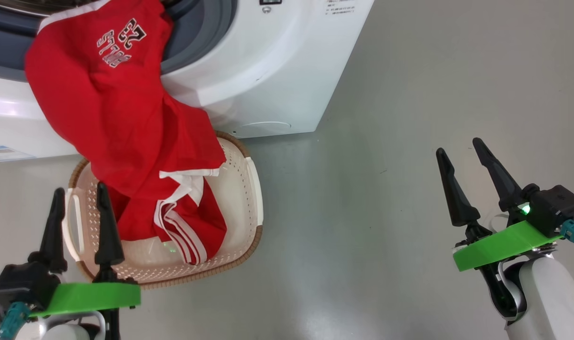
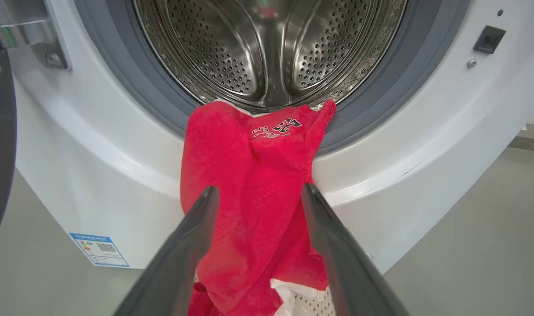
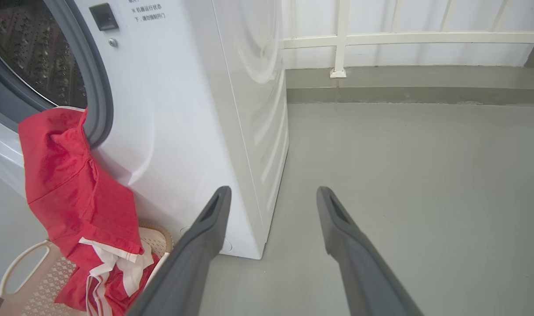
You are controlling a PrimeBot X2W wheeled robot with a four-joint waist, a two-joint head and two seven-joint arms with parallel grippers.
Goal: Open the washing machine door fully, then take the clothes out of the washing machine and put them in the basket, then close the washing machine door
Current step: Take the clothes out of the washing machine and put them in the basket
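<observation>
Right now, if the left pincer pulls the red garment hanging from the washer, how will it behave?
Probably floppy: the red garment drapes in folds from the grey gasket into the basket. Likely light: the basket sits level under its lower end. It may drag, since its top edge lies on the gasket.

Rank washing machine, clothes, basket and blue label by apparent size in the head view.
1. washing machine, though cropped by the frame.
2-3. clothes and basket: too close to rank; the clothes cover part of the basket.
4. blue label, cut by the left edge.
</observation>
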